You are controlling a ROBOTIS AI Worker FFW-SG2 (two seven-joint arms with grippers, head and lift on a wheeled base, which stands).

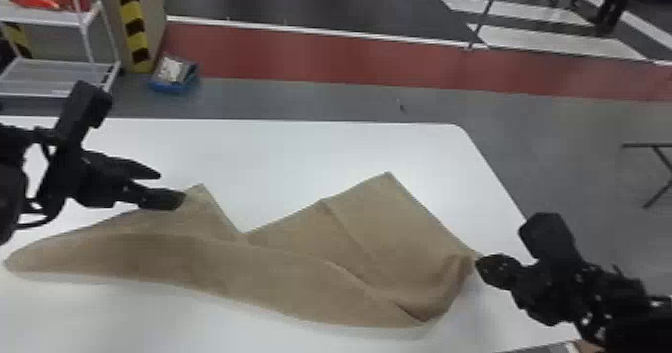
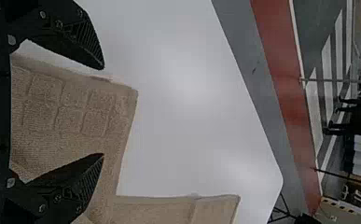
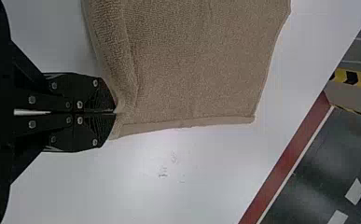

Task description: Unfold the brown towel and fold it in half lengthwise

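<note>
The brown towel lies part-unfolded across the white counter, w/ 2 corners pointing twd the counter's far edge (a bit rumpled nr its R end). R hand is closed tight, tips pinching the towel's R corner. L hand is released, fingers wide apart, over the towel's L part, nr its far L corner.

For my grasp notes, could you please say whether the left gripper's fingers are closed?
No, the left gripper has its fingers apart, with towel showing between them.
</note>
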